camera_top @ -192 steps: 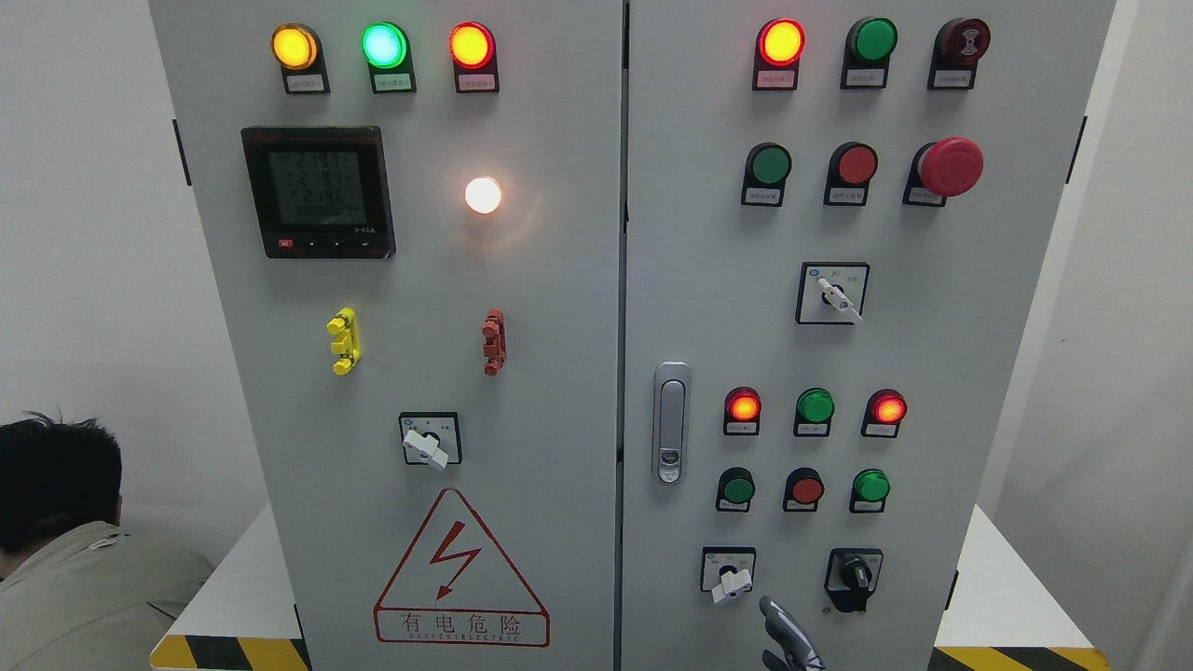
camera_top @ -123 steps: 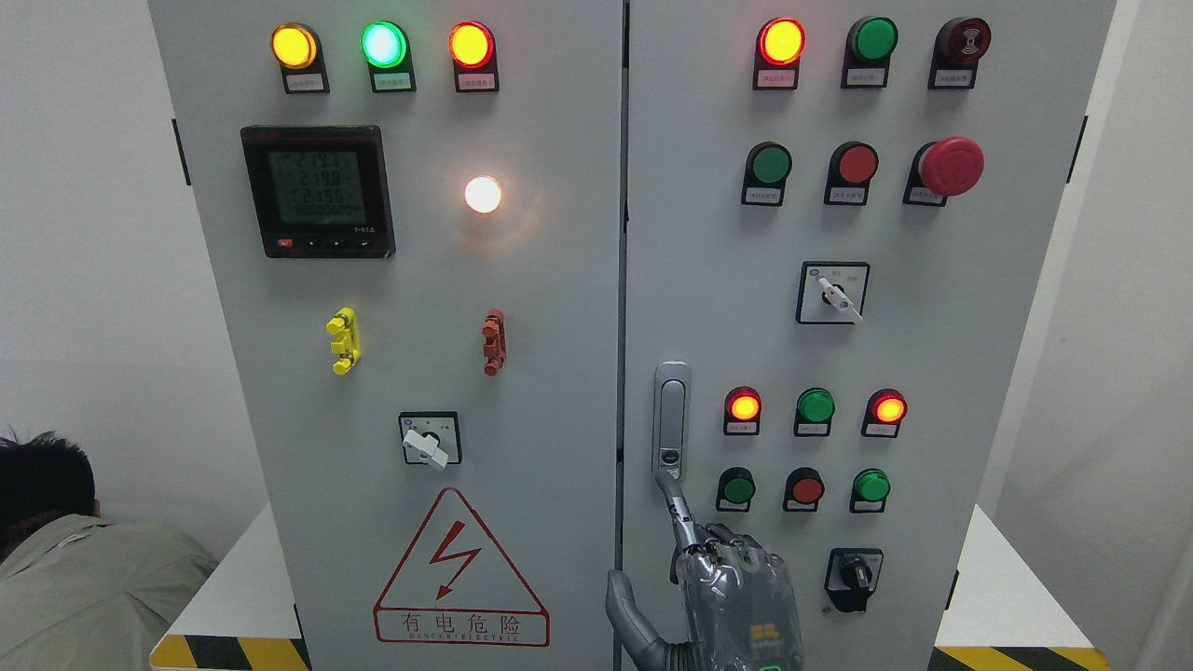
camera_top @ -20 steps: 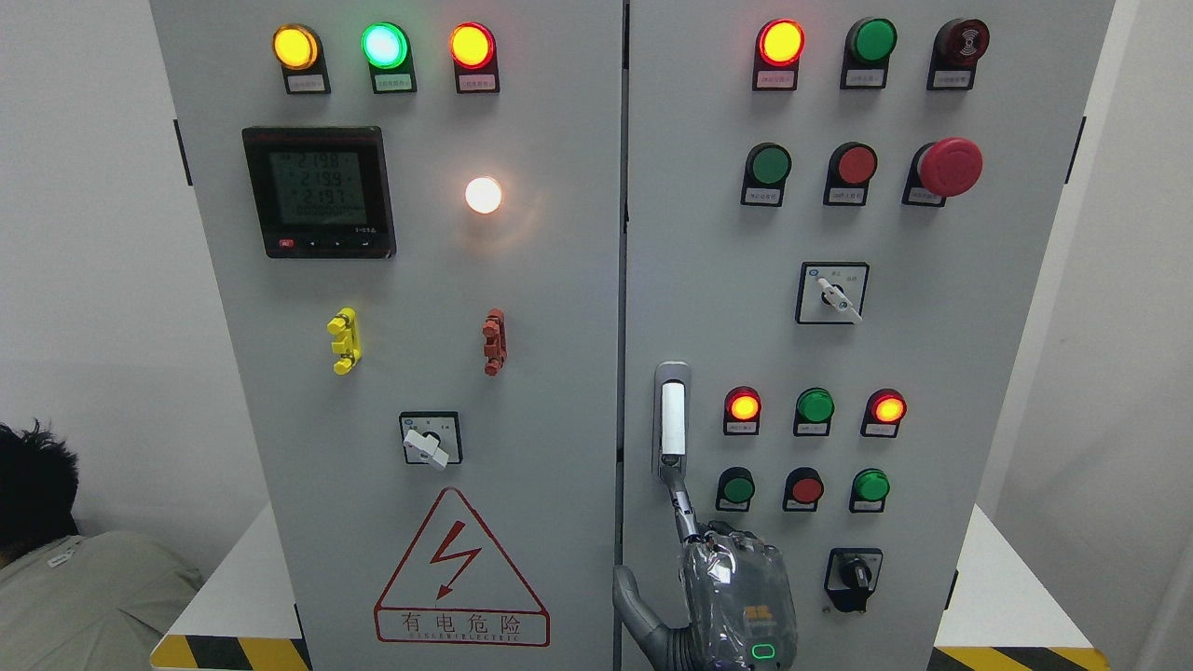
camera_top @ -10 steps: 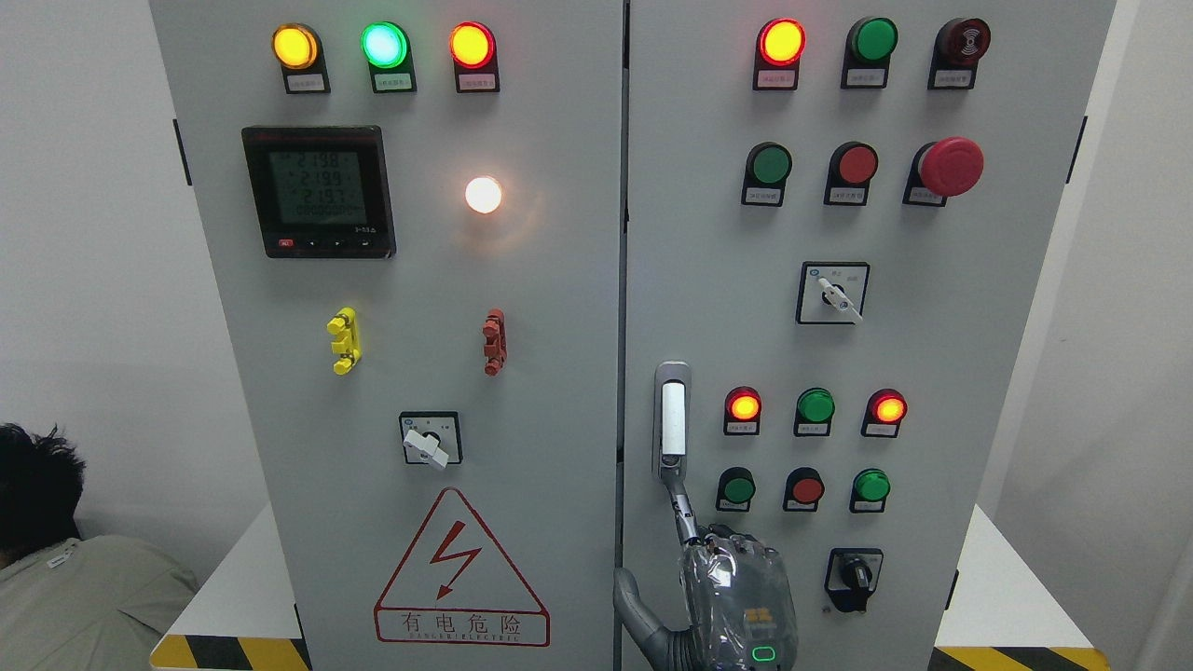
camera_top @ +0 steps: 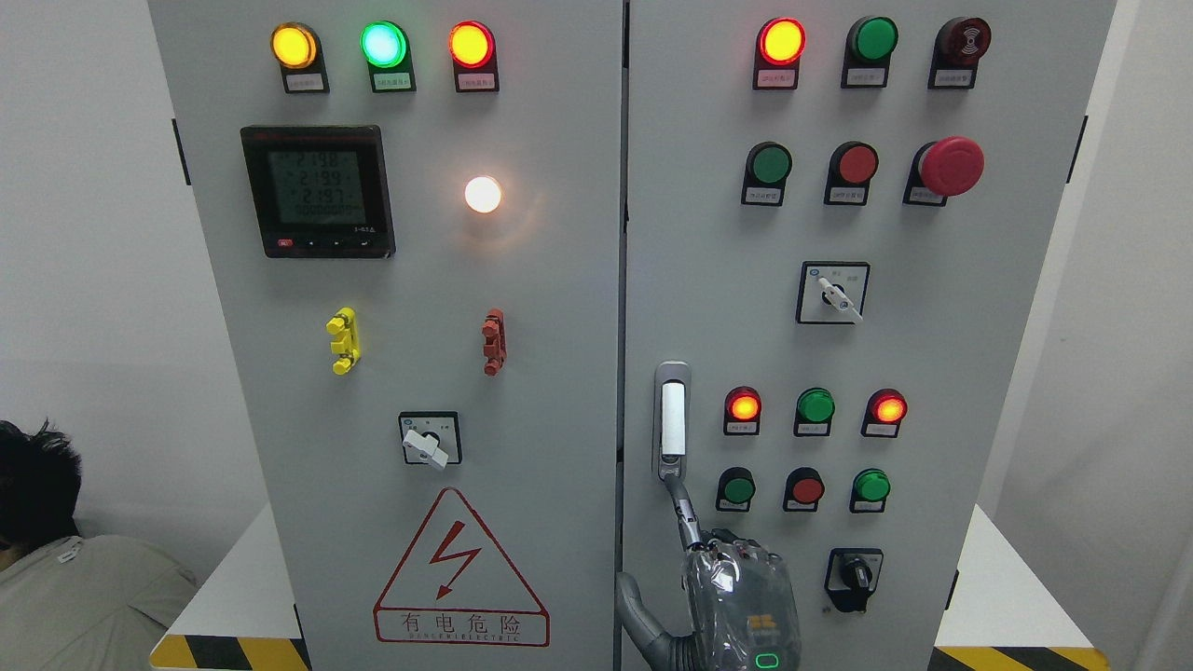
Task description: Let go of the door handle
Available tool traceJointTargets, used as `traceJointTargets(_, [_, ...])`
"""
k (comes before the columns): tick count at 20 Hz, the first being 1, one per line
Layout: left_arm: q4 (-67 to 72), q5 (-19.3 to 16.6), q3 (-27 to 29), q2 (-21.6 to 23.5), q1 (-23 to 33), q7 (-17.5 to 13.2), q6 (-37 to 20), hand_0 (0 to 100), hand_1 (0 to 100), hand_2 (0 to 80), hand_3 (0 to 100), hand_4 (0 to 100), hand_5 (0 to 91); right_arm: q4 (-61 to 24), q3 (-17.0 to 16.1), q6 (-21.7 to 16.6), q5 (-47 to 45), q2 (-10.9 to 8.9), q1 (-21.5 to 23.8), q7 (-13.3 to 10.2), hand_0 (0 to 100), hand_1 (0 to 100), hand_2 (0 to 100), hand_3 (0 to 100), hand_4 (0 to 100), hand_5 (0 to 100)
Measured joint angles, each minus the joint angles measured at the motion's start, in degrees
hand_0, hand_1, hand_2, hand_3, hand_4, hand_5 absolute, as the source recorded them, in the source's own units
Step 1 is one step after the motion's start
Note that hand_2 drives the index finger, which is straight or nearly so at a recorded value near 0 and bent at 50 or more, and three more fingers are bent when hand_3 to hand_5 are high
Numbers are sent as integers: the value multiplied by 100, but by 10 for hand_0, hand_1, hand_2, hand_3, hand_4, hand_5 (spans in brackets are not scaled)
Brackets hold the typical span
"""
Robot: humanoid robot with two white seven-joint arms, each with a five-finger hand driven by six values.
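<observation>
Step in hand: release of door handle, i.e. pressing the latch button at its lower end w/ one fingertip. Right hand at approx 6 o'clock in head view, arm entering at bottom edge right of centre; index finger stretched up toward 11 o'clock, tip touching the handle's bottom end, other fingers curled into palm, thumb out toward 9 o'clock. Gripping nothing, just poking. Left hand not visible.

Handle location: right door of cabinet, just beside the centre seam, at 9 o'clock from the lit red lamp, at 12 o'clock from the hand. Long axis vertical, 12 to 6 o'clock; silver housing w/ pale lever in the slot. Lever looks bright and raised off its recess, prob. popped out, free end pointing down toward 6 o'clock, though depth hard to judge head-on.

Next move, as a judgement: ease fingertip off the button, draw back toward 6 o'clock w/o brushing the green button close at 3 o'clock of the finger. Then likely a regrasp on the lever to swing it.
</observation>
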Motion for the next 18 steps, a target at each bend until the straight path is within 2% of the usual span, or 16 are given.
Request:
traceJointTargets(7, [0, 0, 0, 0, 0, 0, 2, 0, 0, 46, 107, 3, 0, -74, 10, -6, -5, -1, 13, -11, 347, 226, 50, 822, 766, 729])
traceJointTargets(10, [0, 0, 0, 0, 0, 0, 2, 0, 0, 46, 106, 3, 0, -133, 15, -26, -11, 0, 40, -18, 360, 232, 83, 820, 763, 723])
traceJointTargets(14, [0, 0, 0, 0, 0, 0, 2, 0, 0, 46, 106, 3, 0, -227, 19, -68, -22, 1, 98, -20, 427, 282, 185, 803, 752, 707])
traceJointTargets(18, [0, 0, 0, 0, 0, 0, 2, 0, 0, 45, 106, 3, 0, -346, 13, -163, -28, 1, 224, -21, 493, 312, 333, 779, 724, 681])
